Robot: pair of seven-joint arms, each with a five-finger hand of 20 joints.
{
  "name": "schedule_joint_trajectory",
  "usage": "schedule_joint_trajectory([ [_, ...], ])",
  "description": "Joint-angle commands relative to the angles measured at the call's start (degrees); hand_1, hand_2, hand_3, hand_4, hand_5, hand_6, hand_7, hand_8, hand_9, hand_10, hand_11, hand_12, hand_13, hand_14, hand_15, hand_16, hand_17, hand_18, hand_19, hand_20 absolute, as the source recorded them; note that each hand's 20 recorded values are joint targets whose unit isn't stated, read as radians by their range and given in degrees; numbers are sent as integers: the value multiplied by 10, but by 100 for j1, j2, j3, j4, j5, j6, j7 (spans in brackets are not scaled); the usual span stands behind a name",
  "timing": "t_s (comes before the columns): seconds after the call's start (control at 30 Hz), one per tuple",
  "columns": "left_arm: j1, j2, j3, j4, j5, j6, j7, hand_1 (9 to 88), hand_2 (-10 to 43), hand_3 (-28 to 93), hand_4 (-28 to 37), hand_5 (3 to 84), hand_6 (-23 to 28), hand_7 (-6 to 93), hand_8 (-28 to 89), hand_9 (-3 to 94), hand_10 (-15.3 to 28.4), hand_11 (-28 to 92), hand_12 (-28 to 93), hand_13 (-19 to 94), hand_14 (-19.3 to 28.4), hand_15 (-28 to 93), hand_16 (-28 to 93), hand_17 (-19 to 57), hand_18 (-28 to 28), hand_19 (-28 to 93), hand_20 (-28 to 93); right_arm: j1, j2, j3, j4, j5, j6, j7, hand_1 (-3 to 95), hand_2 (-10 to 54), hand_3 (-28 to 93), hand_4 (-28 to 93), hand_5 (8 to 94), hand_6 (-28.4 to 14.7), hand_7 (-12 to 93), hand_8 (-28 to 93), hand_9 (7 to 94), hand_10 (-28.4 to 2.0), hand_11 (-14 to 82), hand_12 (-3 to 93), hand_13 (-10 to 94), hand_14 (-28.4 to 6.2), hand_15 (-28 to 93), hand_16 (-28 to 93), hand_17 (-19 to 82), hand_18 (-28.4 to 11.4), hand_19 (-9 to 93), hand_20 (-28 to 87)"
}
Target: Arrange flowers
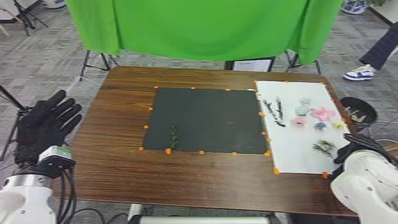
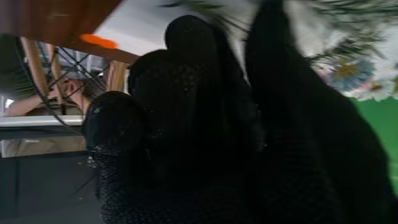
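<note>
My right hand [image 1: 357, 143] is at the right edge of the white sheet [image 1: 298, 160], just beside a leafy green sprig [image 1: 323, 146]. Its fingers [image 2: 187, 60] are curled and held close together, with the thumb [image 2: 275, 60] stretched out alongside; I cannot tell whether they touch the sprig. My left hand [image 1: 46, 120] is raised at the table's left side, its fingers straight and spread, with nothing in them.

One slender green stem [image 1: 173, 137] lies on the black mat [image 1: 209, 112], in its near left part, pointing away from me. The other pieces lie on the white sheet to the mat's right: two dark twigs [image 1: 279, 112] side by side near its left edge, then a pale blue-green flower [image 1: 304, 108], a large pink flower [image 1: 322, 114], a smaller pink flower [image 1: 298, 121], a grey-blue flower [image 1: 320, 126] and a yellow flower [image 1: 338, 124], all grouped beyond the sprig. Orange markers [image 1: 169, 151] dot the edges of the mat and the sheet on the brown wooden table [image 1: 195, 182].
</note>
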Motion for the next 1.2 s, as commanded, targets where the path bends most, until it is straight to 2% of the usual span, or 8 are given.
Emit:
schedule_joint_trajectory([
  [0.03, 78, -65, -12, -30, 2, -34, -32, 272, 104, 730, -283, 413, 99, 116, -67, 341, 165, 212, 142, 215, 165, 336, -47, -65, 154, 329, 98, -358, 23, 113, -121, -248, 433, -199, 589, -71, 597, -268, 752, -30, 324, 198, 823, -126, 294, 398, 808, -93, 569, 371, 558, -186, 932, 278],
  [0.13, 71, -66, -6, -15, -25, -41, -32, 272, 104, 730, -283, 413, 99, 116, -67, 341, 165, 211, 142, 215, 164, 336, -47, -65, 154, 329, 98, -333, 84, 84, -259, -351, 633, -209, 580, -52, 609, -271, 760, -29, 333, 209, 830, -135, 332, 344, 827, -90, 553, 361, 570, -186, 932, 262],
  [0.27, 53, -53, -6, -2, -17, -55, -51, 272, 104, 730, -283, 413, 100, 115, -67, 341, 165, 210, 142, 214, 164, 336, -47, -65, 154, 329, 98, -293, 181, 33, -636, -490, 982, -239, 566, -50, 635, -254, 772, -35, 338, 226, 858, -138, 339, 301, 876, -61, 506, 363, 614, -174, 932, 242],
  [0.6, 94, -12, -53, -14, 3, -55, -98, 272, 104, 730, -283, 412, 99, 114, -66, 341, 165, 211, 142, 214, 164, 337, -46, -65, 154, 328, 99, 826, 155, -1104, -1257, -482, 1615, -602, 546, -67, 682, -212, 766, -37, 394, 216, 895, -136, 328, 300, 919, -55, 479, 385, 670, -144, 932, 227],
  [0.8, 65, 13, -46, -12, 33, -44, -163, 271, 104, 730, -283, 413, 101, 113, -66, 341, 165, 211, 142, 213, 164, 336, -46, -65, 154, 327, 99, 2211, -515, -2540, -606, -397, 1812, -694, 540, -61, 686, -199, 758, -39, 424, 201, 902, -136, 330, 300, 931, -55, 477, 386, 686, -134, 932, 223],
  [0.93, 5, 53, 21, -8, 17, -7, -139, 271, 103, 730, -283, 413, 100, 113, -65, 340, 165, 211, 143, 213, 165, 335, -46, -66, 155, 328, 99, 2931, -1139, -3353, 40, -354, 1684, -780, 540, -59, 687, -197, 756, -41, 435, 196, 902, -135, 331, 302, 932, -55, 476, 388, 689, -134, 932, 224],
  [1.07, -134, 91, 162, 10, 42, -9, -193, 272, 103, 729, -283, 413, 100, 114, -66, 340, 166, 210, 142, 213, 165, 336, -46, -65, 154, 327, 99, 3334, -1684, -3845, 615, -303, 1581, -792, 541, -58, 686, -196, 753, -43, 442, 193, 902, -137, 333, 303, 933, -55, 477, 389, 691, -133, 932, 226],
  [1.2, -190, 146, 210, 14, 45, 46, -186, 272, 103, 729, -283, 413, 99, 114, -66, 340, 167, 210, 143, 213, 164, 336, -46, -65, 154, 327, 99, 3521, -2059, -4104, 1020, -375, 1514, -768, 542, -58, 687, -195, 753, -44, 445, 189, 903, -137, 334, 303, 934, -55, 477, 389, 692, -133, 932, 226],
])
